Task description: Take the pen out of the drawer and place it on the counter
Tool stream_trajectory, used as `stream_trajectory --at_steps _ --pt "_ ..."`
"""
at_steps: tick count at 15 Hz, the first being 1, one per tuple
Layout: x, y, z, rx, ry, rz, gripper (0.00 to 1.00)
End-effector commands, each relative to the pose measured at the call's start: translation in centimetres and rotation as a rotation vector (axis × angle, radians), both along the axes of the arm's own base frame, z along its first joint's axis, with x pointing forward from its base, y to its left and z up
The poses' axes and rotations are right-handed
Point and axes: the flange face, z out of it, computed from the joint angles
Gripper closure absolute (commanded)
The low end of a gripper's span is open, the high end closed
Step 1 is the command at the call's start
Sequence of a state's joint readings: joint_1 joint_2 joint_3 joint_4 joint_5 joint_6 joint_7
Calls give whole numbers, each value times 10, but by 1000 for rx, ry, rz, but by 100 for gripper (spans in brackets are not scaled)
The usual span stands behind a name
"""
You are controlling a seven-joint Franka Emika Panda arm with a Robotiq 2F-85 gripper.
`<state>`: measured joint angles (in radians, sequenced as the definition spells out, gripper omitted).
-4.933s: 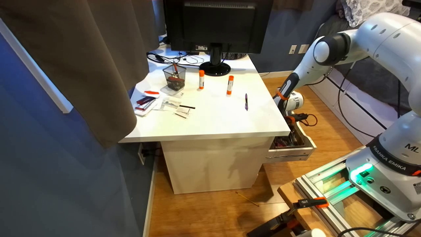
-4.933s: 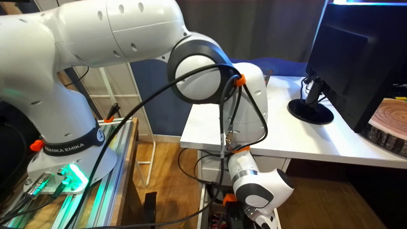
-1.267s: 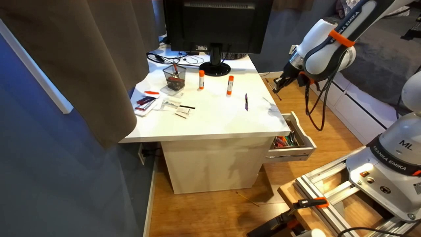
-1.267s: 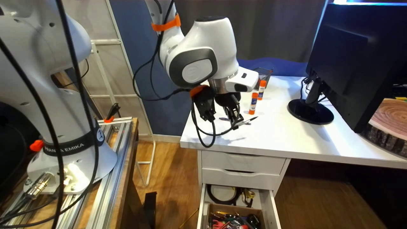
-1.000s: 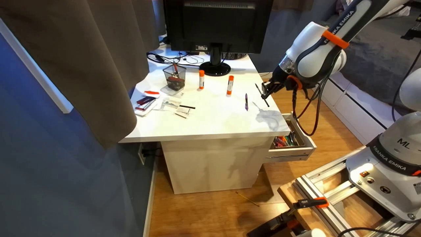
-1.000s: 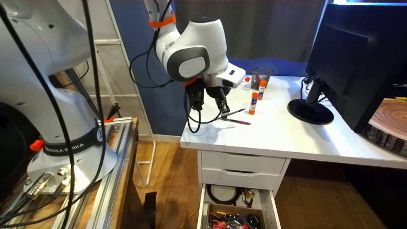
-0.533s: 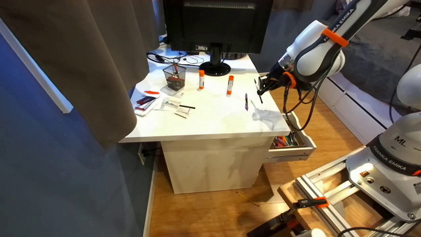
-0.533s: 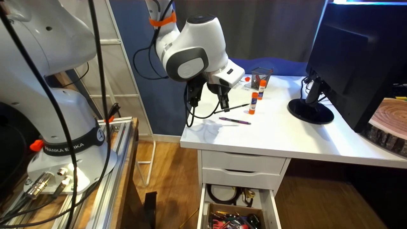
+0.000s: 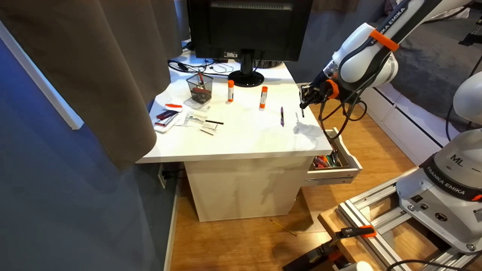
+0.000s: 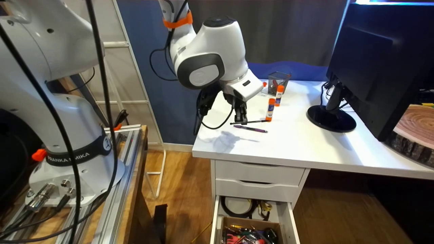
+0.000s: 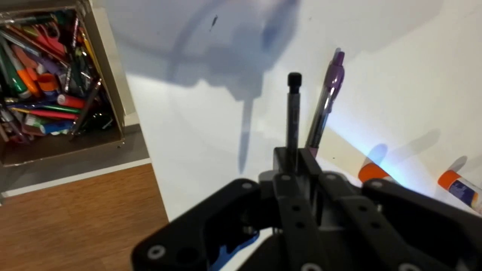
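Wrist view: the gripper [image 11: 295, 162] has its fingers pinched together on a black pen [image 11: 293, 120], whose long axis runs straight up the view, blunt end uppermost (a purple pen [image 11: 326, 99] beside it leans right). In an exterior view the black pen's axis is near vertical, blunt end lowest, held above the counter [image 9: 248, 139] near its edge and outside the pulled-out drawer [image 9: 331, 176]. In an exterior view it runs almost level, blunt end away from the monitor [image 10: 366, 67].

Soft bluish shadow [image 9: 308, 130] on bright counter [image 9: 248, 131]
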<state>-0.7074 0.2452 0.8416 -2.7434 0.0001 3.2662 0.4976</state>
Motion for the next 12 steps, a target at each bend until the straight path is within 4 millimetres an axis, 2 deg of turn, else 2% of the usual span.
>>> stream_trajectory --at_steps 1,5,6,12 --pt "4 -4 -6 11 91 -73 98" --pt "10 -1 -10 6 130 -36 98" --pt "3 -7 -9 0 115 -48 91" --pt "5 -4 -10 4 121 -41 91"
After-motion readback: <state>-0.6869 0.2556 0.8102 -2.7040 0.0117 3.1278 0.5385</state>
